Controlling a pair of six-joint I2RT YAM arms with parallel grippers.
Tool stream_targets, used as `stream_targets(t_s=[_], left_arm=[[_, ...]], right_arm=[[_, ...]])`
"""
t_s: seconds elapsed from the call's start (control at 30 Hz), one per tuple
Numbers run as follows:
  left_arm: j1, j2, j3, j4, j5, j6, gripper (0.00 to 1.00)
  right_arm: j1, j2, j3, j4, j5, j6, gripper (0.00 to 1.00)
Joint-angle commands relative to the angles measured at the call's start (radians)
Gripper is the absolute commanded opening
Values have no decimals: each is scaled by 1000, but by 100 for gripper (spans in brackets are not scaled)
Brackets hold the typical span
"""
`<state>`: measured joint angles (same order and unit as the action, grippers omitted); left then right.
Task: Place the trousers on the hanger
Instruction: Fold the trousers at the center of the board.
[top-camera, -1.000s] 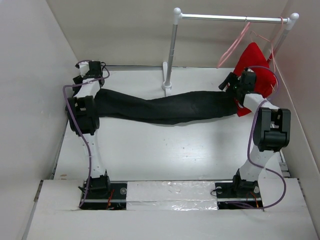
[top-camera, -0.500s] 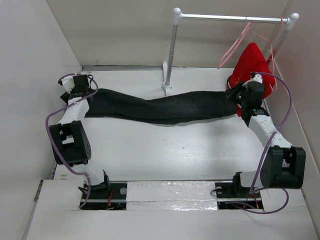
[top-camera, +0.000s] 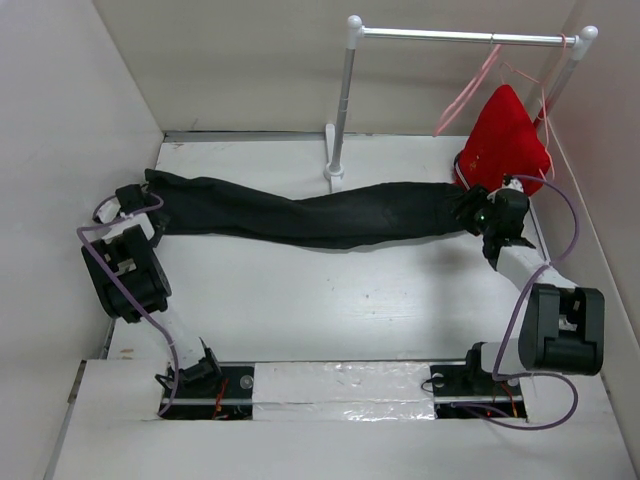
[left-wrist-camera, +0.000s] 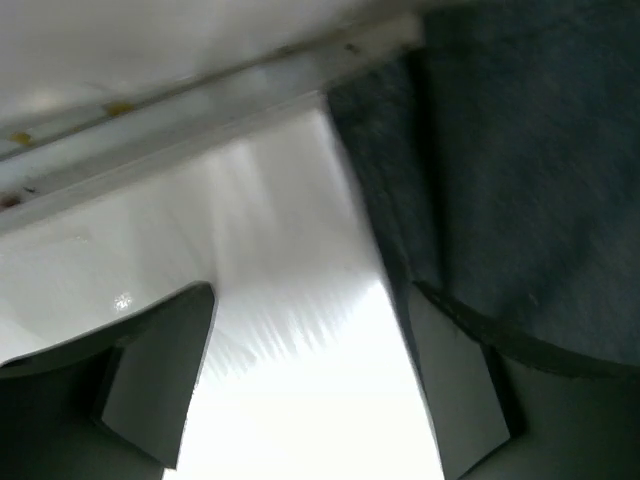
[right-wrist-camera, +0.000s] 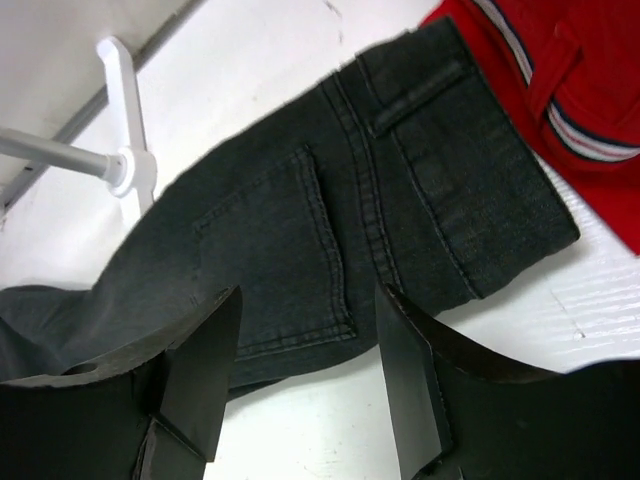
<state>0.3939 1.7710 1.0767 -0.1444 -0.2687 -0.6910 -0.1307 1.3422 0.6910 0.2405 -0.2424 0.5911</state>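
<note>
It looked like a robot test booth in a lab: a white table (top-camera: 300, 300) boxed in by plain bare walls (top-camera: 60, 120), a left arm (top-camera: 125, 270) and a right arm (top-camera: 560, 325) bolted along its taped near edge (top-camera: 340, 385), and a small clothes rail (top-camera: 450, 36) behind.

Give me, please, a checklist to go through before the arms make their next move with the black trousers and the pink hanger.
1. Left gripper open and empty, beside the leg end: ok.
2. Right gripper open and empty, over the waist: ok.
3. Trousers lying stretched out on the table: ok.
4. Hanger hanging on the rail, bearing nothing: ok.
5. Waist apart from the red garment: cannot tell; in the right wrist view they meet edge to edge.
</note>
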Motion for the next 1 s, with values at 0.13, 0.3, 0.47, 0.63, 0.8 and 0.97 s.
stream_targets(t_s=[0.13,0.3,0.47,0.63,0.8,0.97], left_arm=[[68,34,-43,138,167,-111,81],[68,57,-46,242,226,-127,83],[68,99,-8,226,243,-142,79],[34,119,35,195,161,-143,67],[34,130,51,213,161,-148,21],[34,120,34,255,171,-119,0]], right_arm=[[-44,92,31,117,-50,42,81],[-102,129,-10,172,-74,91,87],[-161,164,-59,217,-77,153,82],[-179,213,-53,243,-89,179,81],[-214,261,-64,249,-95,200,80],[-233,288,-79,258,-83,228,79]])
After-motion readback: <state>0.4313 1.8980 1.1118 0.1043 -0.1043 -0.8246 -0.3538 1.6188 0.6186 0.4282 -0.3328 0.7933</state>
